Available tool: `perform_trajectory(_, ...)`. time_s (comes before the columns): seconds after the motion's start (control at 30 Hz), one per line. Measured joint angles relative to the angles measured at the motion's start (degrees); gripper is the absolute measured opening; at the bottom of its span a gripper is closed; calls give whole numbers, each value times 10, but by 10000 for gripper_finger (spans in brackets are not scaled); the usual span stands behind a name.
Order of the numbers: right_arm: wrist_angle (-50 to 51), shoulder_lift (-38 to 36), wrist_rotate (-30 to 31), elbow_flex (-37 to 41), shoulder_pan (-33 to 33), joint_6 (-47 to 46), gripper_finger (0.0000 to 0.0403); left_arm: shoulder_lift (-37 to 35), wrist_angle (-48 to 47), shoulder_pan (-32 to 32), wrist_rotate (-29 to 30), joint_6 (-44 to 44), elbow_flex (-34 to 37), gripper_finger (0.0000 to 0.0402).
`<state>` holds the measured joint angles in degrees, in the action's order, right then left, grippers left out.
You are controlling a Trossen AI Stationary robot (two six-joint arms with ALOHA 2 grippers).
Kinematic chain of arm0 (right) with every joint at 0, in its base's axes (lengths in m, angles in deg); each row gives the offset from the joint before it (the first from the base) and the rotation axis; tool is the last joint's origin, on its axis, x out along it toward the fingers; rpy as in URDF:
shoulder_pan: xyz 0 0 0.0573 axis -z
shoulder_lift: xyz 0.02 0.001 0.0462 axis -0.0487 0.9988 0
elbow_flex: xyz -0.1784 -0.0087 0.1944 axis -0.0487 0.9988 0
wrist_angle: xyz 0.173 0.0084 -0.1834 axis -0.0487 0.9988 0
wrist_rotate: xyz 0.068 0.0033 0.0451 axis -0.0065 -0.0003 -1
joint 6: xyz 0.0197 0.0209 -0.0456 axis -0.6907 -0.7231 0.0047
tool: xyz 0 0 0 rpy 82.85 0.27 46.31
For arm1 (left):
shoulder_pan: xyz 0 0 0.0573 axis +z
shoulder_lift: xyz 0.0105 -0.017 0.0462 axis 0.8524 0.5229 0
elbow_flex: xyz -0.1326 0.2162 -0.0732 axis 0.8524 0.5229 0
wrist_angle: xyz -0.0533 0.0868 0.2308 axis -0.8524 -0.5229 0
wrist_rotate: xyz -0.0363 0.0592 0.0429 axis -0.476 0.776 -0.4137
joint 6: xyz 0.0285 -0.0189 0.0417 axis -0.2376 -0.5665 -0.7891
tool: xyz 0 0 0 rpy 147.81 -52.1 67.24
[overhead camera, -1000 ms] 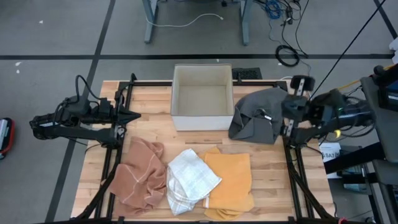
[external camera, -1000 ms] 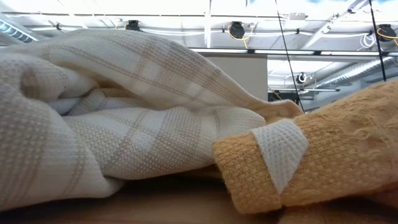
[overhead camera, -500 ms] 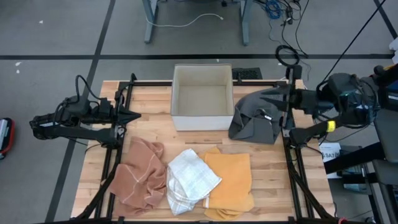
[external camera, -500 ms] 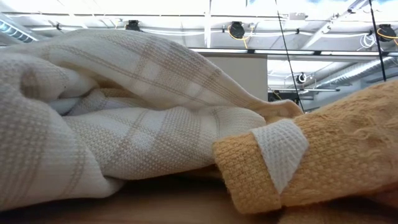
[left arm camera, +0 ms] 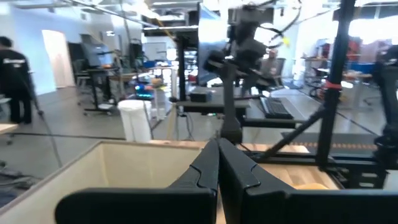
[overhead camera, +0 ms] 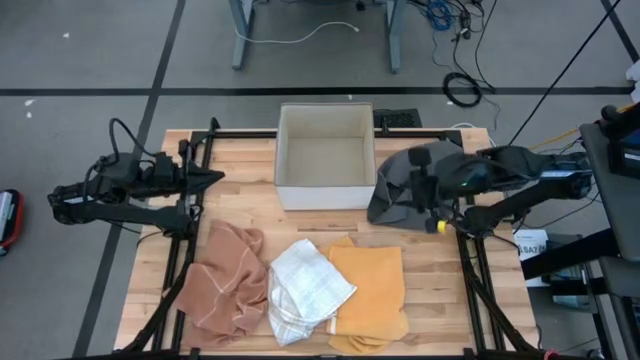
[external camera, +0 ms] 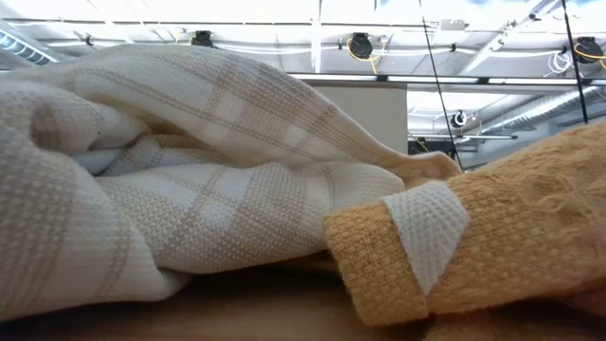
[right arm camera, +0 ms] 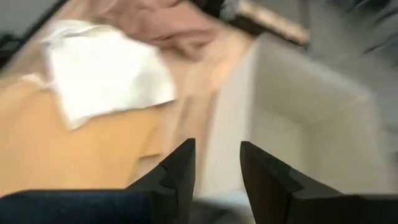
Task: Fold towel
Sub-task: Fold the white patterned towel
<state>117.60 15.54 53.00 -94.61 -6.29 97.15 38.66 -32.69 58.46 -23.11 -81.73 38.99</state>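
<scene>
Several towels lie on the wooden table. A crumpled grey towel (overhead camera: 393, 205) rests at the right, next to the box. A pink towel (overhead camera: 222, 275), a white checked towel (overhead camera: 305, 285) and an orange towel (overhead camera: 372, 285) lie bunched along the near side. In the low view the white towel (external camera: 189, 189) and the orange towel (external camera: 492, 237) fill the picture. My right gripper (overhead camera: 420, 183) hangs open above the grey towel, slanting down; its fingers (right arm camera: 180, 171) stand apart, with nothing between them (right arm camera: 217, 165). My left gripper (overhead camera: 215, 178) is shut and level at the table's left (left arm camera: 217, 168).
An open white box (overhead camera: 325, 155) stands at the middle of the far side; its wall (right arm camera: 298, 106) shows ahead of my right gripper. Black frame rails (overhead camera: 190, 215) run along the table's left and right sides. Bare wood (overhead camera: 250, 215) lies between box and towels.
My right arm has swung toward the table's left, and its gripper has tipped over to slant down above the grey towel. The towels have kept their places.
</scene>
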Motion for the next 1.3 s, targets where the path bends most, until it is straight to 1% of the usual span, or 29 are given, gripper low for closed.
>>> perform_trajectory(0.13, -4, 10, -49, 22, -1, -35, 115, 1, 0, 0, 54, 15, 0, 3)
perform_trajectory(0.2, -4, 15, -56, 40, -1, -49, 115, 1, 0, 0, 68, 14, 0, 3)
perform_trajectory(0.4, -25, 14, -56, 108, -1, -87, 115, 1, 7, 0, 70, 14, 0, 3)
perform_trajectory(0.57, -55, 13, -56, 162, -1, -114, 114, 1, 43, 0, 71, 18, 0, 3)
perform_trajectory(0.83, -142, 14, -49, 243, -1, -151, 114, 1, 64, 0, 71, 46, 0, 3)
perform_trajectory(1.0, -219, 13, -50, 289, -1, -167, 114, 0, 66, 0, 71, 78, 0, 3)
perform_trajectory(1.2, -353, 13, -55, 349, -1, -171, 114, 0, 64, 0, 71, 75, 0, 3)
perform_trajectory(1.3, -436, 13, -71, 382, -1, -171, 114, 0, 64, 0, 71, 74, 0, 3)
